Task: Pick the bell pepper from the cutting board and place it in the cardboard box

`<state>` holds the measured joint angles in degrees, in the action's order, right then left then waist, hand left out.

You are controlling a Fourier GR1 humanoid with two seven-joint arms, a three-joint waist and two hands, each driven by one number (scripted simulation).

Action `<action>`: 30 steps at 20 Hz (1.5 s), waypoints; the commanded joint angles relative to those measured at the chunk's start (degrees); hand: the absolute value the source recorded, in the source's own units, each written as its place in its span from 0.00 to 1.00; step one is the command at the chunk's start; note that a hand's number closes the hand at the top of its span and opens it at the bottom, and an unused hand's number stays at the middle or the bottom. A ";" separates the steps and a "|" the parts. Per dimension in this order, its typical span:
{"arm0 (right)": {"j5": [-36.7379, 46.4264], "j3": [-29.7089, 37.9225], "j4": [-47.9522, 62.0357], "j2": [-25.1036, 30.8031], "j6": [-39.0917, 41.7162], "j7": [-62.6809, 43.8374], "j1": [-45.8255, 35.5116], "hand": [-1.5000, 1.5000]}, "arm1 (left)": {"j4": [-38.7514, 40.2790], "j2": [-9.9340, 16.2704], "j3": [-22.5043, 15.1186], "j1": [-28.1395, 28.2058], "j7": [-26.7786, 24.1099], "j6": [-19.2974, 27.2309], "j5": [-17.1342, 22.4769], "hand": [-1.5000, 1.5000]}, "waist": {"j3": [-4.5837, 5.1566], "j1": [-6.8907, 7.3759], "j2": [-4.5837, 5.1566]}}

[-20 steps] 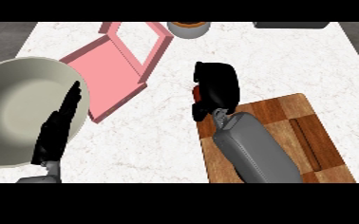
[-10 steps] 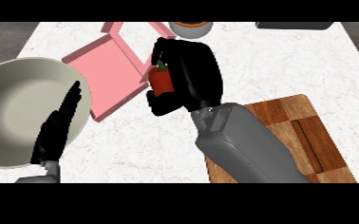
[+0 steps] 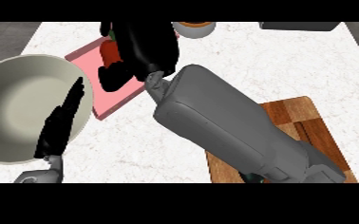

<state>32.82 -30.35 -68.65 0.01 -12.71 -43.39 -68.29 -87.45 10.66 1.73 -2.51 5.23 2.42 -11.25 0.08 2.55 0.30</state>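
A red bell pepper [image 3: 110,51] shows as a sliver beside my right hand [image 3: 144,45], whose fingers and thumb are curled round it. That hand hangs over the pink cardboard box [image 3: 88,57] at the upper left and hides most of the pepper. Its grey forearm stretches back across the wooden cutting board [image 3: 308,123] at the lower right; the end of a green cucumber shows at the board's lower edge. At the left edge my left hand [image 3: 60,123] rests, its straight fingers lying over a large pale bowl [image 3: 28,99].
A small brown-rimmed pot [image 3: 194,27] stands at the back just right of the box. A dark object [image 3: 301,25] lies at the far right corner. White marble counter [image 3: 280,66] lies between the box and the cutting board.
My right hand has carried the pepper from the cutting board up and left, and now hangs over the pink box. The left hand has not moved.
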 commanded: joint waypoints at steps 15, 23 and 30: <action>-21.99 -7.86 35.00 -0.01 -6.75 8.79 -16.19 1.00 | 1.91 -1.86 -3.60 -3.78 -1.36 -0.71 -2.37 0.50 | 0.24 5.25 1.92; -27.77 -9.84 39.39 -0.01 -10.05 8.49 -14.36 0.00 | 1.68 -2.79 -4.36 -5.64 -0.40 -0.81 -2.42 0.50 | 0.25 7.65 2.53; -32.34 -8.07 37.28 -0.01 -21.62 14.16 -12.38 0.00 | 3.27 -2.35 -4.02 -6.46 -0.35 -1.45 -2.34 0.50 | 0.15 7.80 2.74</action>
<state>2.66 -39.55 -30.69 0.00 -28.12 -32.51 -81.79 -85.82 8.18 -2.78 -8.17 5.23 0.98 -13.62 0.26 10.42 2.75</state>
